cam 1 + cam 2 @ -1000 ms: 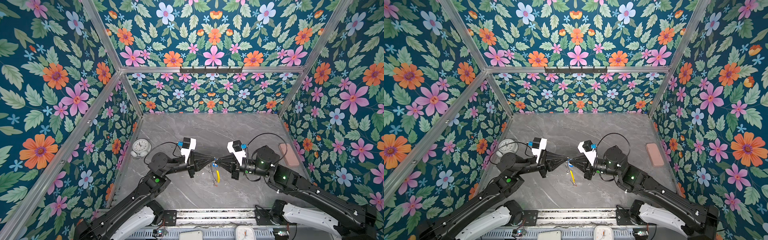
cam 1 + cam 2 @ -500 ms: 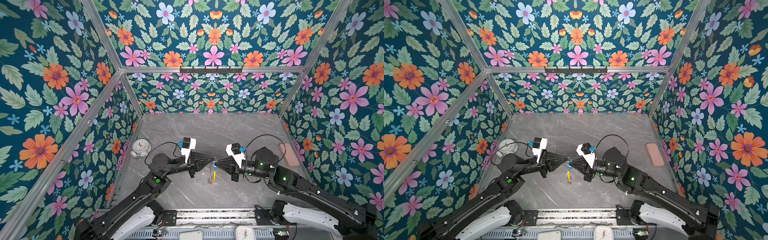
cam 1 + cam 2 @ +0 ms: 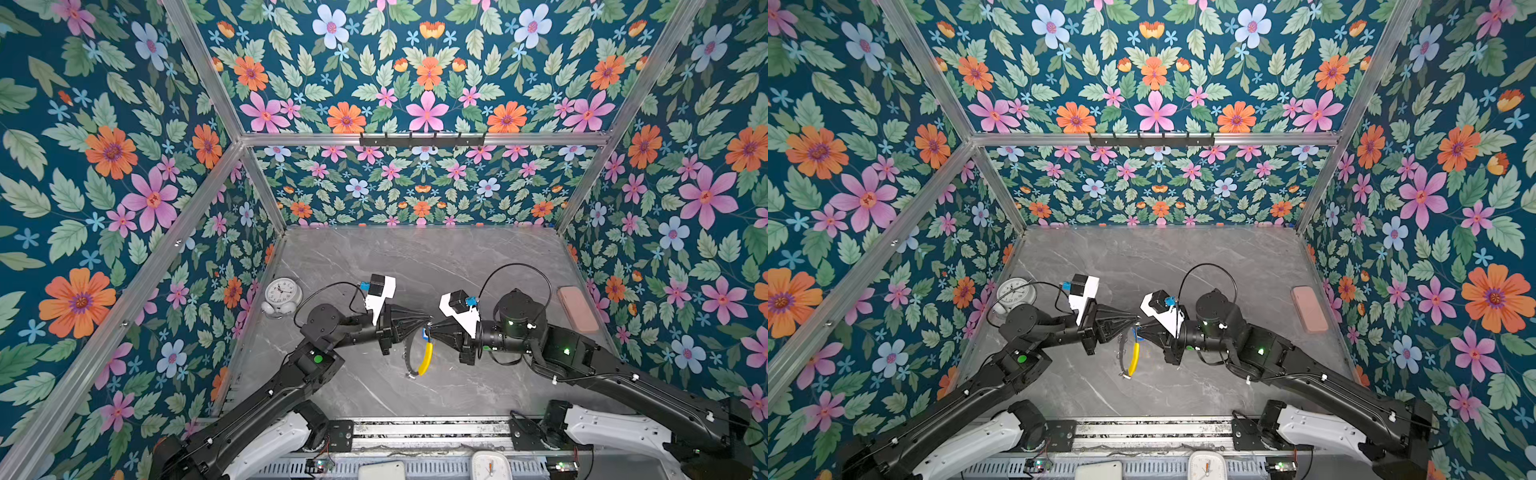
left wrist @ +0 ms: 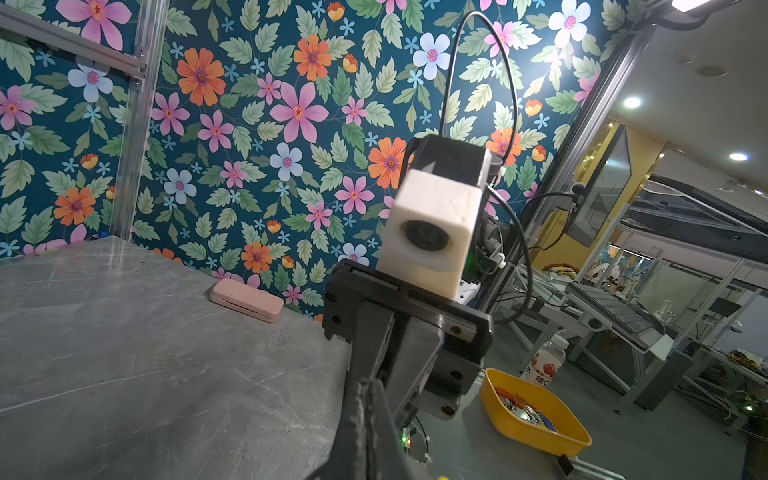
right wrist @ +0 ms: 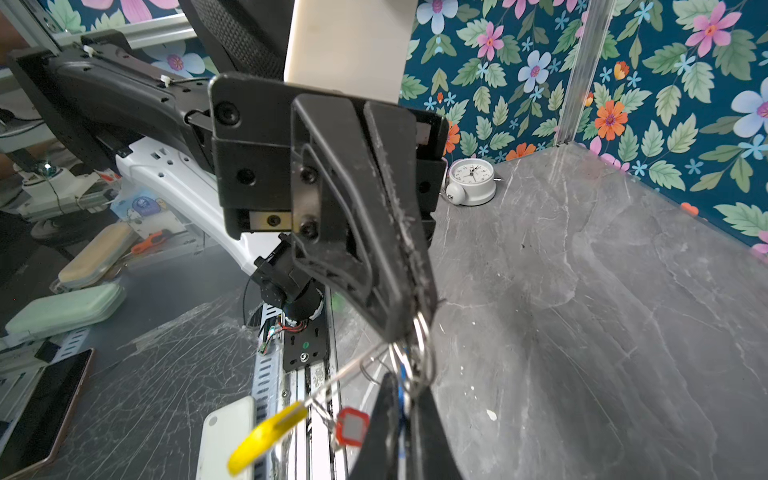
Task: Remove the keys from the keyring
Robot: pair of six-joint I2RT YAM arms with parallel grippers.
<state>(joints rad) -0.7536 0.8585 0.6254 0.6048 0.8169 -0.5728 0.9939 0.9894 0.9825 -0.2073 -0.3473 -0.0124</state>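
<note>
Starting at the lower edge of both top views, the base rail (image 3: pixel 428 432) carries both arms, which rise toward mid-frame and converge just below centre.

1. Left gripper (image 3: pixel 427 321): enters from the left of the frame. Its jaws are fully closed. In the right wrist view its tip pinches a silver split ring (image 5: pixel 423 347) at the top of the key cluster.
2. Right gripper (image 3: pixel 433 329): enters from the right of the frame, tip to tip with the left gripper. Its jaws are also closed. In the right wrist view its fingers (image 5: pixel 384 419), at lower centre of the frame, clamp the blue-tagged key (image 5: pixel 401 390). Only a narrow blue strip shows between them.
3. Keyring (image 3: pixel 424 358): hangs from the two meeting tips, above the grey marble table (image 3: pixel 415 266), just below centre of the frame. The hoop stands nearly edge-on to the top views. Its yellow sleeve (image 5: pixel 266 432) runs down the right-hand arc. Whether the hoop's lowest point touches the table cannot be determined.
4. Red-tagged key (image 5: pixel 352 426): hangs free on the hoop, between the yellow sleeve and the right gripper's fingers. Neither gripper contacts it.

Farther back, a round white alarm clock (image 3: pixel 282 293) stands at the table's left edge, well apart from the grippers. A pink case (image 3: pixel 577 309) lies flat at the right edge. The floral back wall (image 3: pixel 419 195) closes the scene.
</note>
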